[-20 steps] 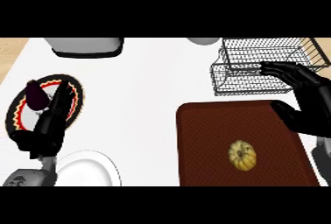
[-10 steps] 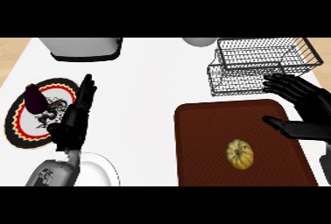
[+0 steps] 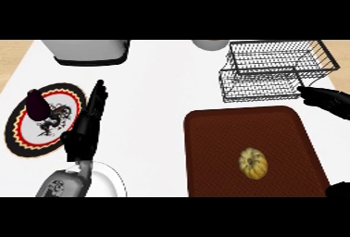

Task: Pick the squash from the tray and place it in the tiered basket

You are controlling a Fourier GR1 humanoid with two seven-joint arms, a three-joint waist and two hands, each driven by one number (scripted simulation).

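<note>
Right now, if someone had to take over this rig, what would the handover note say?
Left hand: open, fingers straight, beside the patterned plate, holding nothing.
Right hand: at the view's right edge, next to the tiered basket, above the tray; it holds nothing, but whether its fingers are open cannot be told.
Squash: lying on the brown tray, right of centre, untouched.
An eggplant stands on the patterned plate; not part of the job.
Done: nothing yet. Left: bring the right hand down to the squash, grasp it, lift it, and set it in the tiered basket.
</note>
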